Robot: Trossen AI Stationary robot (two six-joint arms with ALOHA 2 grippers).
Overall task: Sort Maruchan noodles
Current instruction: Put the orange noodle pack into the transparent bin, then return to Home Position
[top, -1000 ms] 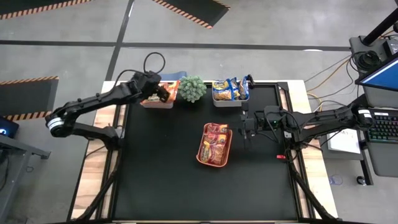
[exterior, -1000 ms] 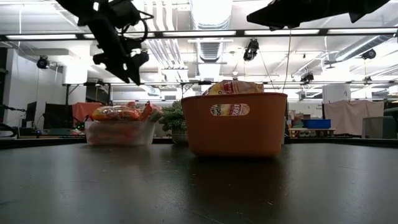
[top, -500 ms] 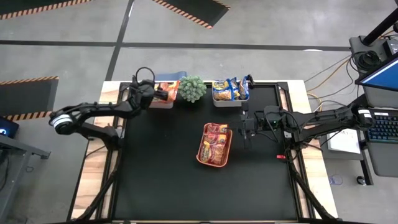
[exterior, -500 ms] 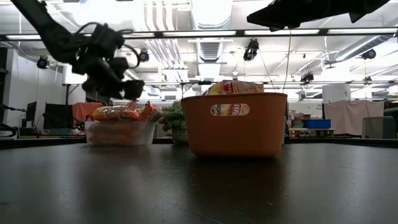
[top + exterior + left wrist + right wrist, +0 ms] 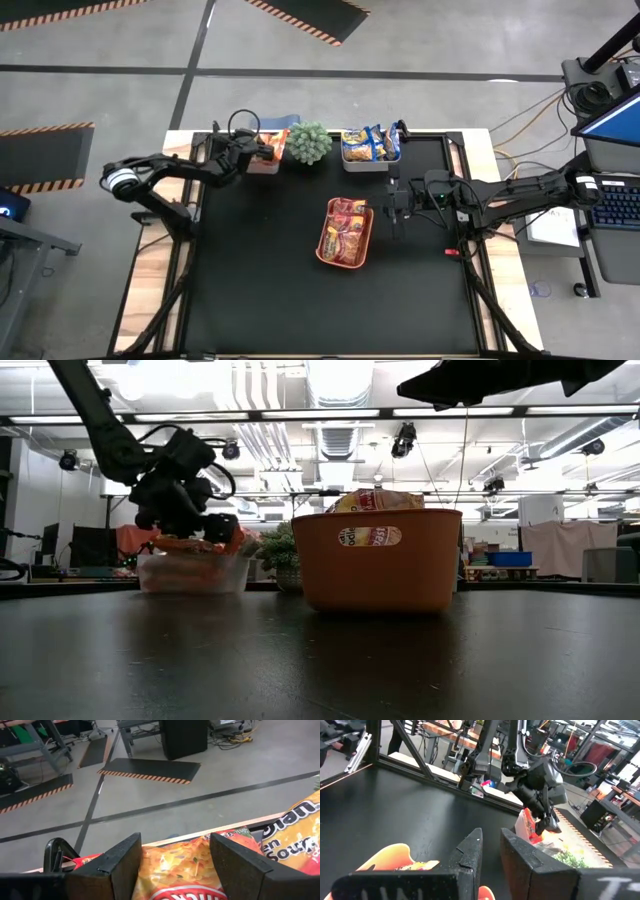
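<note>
Orange noodle packets (image 5: 190, 543) lie piled in a clear bin (image 5: 262, 162) at the table's far left. My left gripper (image 5: 256, 152) is low over that pile, open and slanting down. In its wrist view one finger stands on each side of the top orange packet (image 5: 182, 870). Dark red packets (image 5: 347, 225) lie in the orange tray (image 5: 322, 248) at mid-table. Yellow-and-blue packets (image 5: 370, 143) fill a second bin at the far edge. My right gripper (image 5: 394, 212) hovers just right of the tray, with a narrow gap between its fingers and nothing in it. My left gripper comes at the top orange packet (image 5: 150, 865) slanting down from the table's left. The packet lies flat on the pile between the two fingers. Whether the fingers touch it I cannot tell.
A small green plant (image 5: 309, 142) stands between the two bins at the far edge. The black table top (image 5: 270, 270) is bare on the near side of the tray. The orange tray (image 5: 375, 570) stands tall in the low view.
My left gripper has come down from high above the clear bin to just over the orange packets, tipping as it sank. Its elbow has shifted in toward the table.
</note>
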